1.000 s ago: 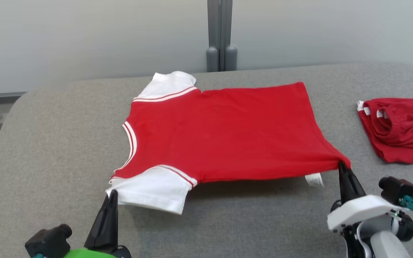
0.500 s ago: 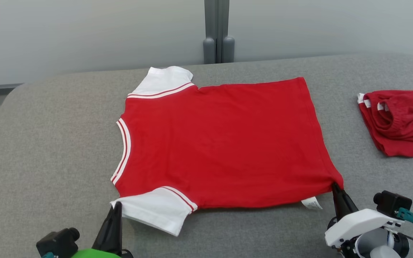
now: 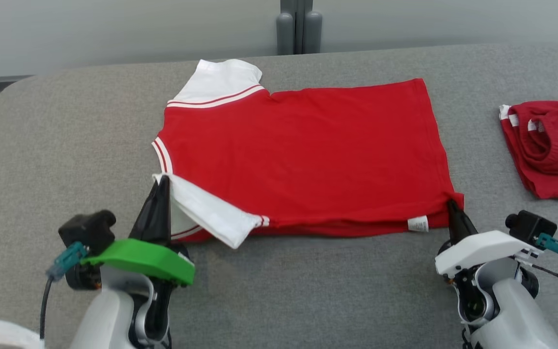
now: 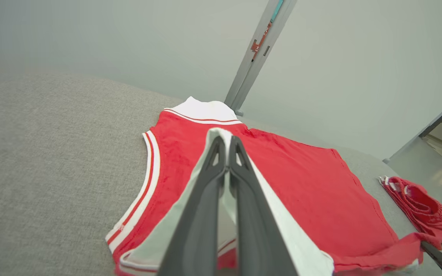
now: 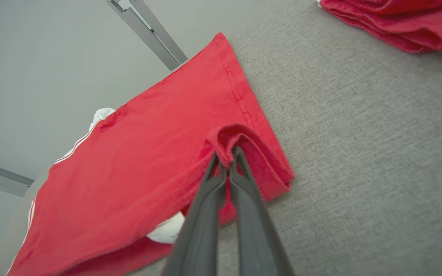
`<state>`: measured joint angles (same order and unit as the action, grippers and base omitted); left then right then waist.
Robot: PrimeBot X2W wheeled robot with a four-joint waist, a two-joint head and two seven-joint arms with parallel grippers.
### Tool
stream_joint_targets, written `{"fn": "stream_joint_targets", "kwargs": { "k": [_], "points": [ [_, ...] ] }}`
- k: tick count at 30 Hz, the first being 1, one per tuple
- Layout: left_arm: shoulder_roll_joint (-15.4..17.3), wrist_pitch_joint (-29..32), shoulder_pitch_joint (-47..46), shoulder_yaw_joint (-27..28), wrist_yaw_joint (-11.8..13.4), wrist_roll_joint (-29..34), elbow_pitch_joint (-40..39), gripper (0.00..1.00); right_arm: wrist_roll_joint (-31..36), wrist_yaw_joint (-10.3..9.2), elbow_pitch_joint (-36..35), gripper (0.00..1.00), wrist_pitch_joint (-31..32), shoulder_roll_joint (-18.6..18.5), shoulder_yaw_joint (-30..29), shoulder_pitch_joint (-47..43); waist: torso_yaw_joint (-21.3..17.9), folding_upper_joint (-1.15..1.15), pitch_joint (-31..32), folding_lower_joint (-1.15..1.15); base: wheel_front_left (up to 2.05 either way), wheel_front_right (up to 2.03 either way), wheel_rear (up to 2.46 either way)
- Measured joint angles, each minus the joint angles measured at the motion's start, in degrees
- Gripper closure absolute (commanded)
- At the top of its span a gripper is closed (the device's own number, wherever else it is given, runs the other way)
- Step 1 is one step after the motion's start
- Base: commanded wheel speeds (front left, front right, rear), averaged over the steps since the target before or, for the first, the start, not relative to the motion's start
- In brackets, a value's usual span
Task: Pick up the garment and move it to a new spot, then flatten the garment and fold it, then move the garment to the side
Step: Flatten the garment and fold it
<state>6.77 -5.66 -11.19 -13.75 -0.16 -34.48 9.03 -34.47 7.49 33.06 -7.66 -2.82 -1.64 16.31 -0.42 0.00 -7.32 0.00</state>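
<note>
Now, with our left fingers (image 3: 155, 213) clenched on the white sleeve (image 3: 211, 213) and our right fingers (image 3: 456, 220) on the hem corner (image 3: 453, 198) of the red T-shirt (image 3: 308, 150) spread on the table (image 3: 308, 291) beside the red shorts (image 3: 555, 150), uneven carrying could skew our fold or tug cloth loose.
</note>
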Motion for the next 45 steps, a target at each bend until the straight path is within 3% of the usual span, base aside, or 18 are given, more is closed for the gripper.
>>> {"fn": "stream_joint_targets", "kwargs": {
  "k": [8,17,19,20,21,22,23,31,35,39,45],
  "points": [
    [0.1,0.56,-13.26,-1.44,-1.99,1.88,13.02,1.0,-0.76,0.0,6.97,1.0,-1.54,0.03,0.24,8.31,-0.56,0.0,-2.99,0.0,0.0,0.0,0.0],
    [-0.12,0.2,-20.86,-2.33,-2.83,2.44,23.57,1.0,0.7,0.0,14.27,1.0,-2.37,0.03,0.59,14.79,-1.85,0.0,-4.52,0.0,0.0,0.0,0.0],
    [-0.2,-0.1,-22.52,-2.42,-2.91,2.5,26.08,1.0,0.79,0.0,15.99,0.72,-2.53,0.02,0.62,16.3,-1.98,0.0,-4.66,0.0,0.0,0.0,0.0],
    [-0.21,-0.41,-23.17,-2.41,-2.94,2.52,27.1,1.0,0.86,0.0,16.79,0.0,-2.64,0.03,0.58,17.04,-2.03,0.0,-4.7,0.0,0.0,0.0,0.0],
    [-0.23,-0.8,-23.96,-2.34,-2.97,2.53,28.35,0.96,1.01,0.0,17.75,0.0,-2.87,0.02,0.56,17.91,-2.1,0.0,-4.73,0.0,0.0,0.0,0.0],
    [-0.23,-1.51,-24.7,-2.33,-2.97,2.68,29.43,0.41,1.11,0.0,18.83,0.0,-3.05,0.02,0.51,18.76,-2.17,0.0,-4.76,0.0,0.0,0.0,0.0],
    [-0.2,-2.03,-25.41,-2.4,-3.19,2.82,30.52,0.0,1.64,0.0,19.76,0.0,-3.56,0.03,0.48,19.58,-2.24,0.0,-4.76,0.0,0.0,0.0,0.0],
    [-0.47,-5.59,-27.71,-2.4,-4.53,2.4,34.78,0.0,2.11,0.0,23.57,0.0,-5.87,0.01,2.6,23.25,-2.42,0.0,-3.89,0.0,0.0,0.0,0.0],
    [0.71,-5.93,-27.01,-2.38,-5.15,2.0,33.9,0.0,8.9,0.0,23.25,0.0,-6.91,0.02,2.09,22.9,-2.42,0.0,-2.8,0.0,0.0,0.0,0.0],
    [3.27,-2.45,-22.73,-2.76,-5.15,1.77,31.21,0.0,17.68,0.0,20.14,0.0,-7.08,0.0,-1.14,19.71,-2.27,0.0,-1.29,0.0,0.0,0.0,0.0],
    [6.72,7.53,-14.6,-3.38,-2.91,0.49,24.61,0.0,23.84,0.0,10.88,0.0,-2.5,0.01,-4.35,12.54,-1.61,0.0,0.86,0.0,0.0,0.0,0.0]
  ]
}}
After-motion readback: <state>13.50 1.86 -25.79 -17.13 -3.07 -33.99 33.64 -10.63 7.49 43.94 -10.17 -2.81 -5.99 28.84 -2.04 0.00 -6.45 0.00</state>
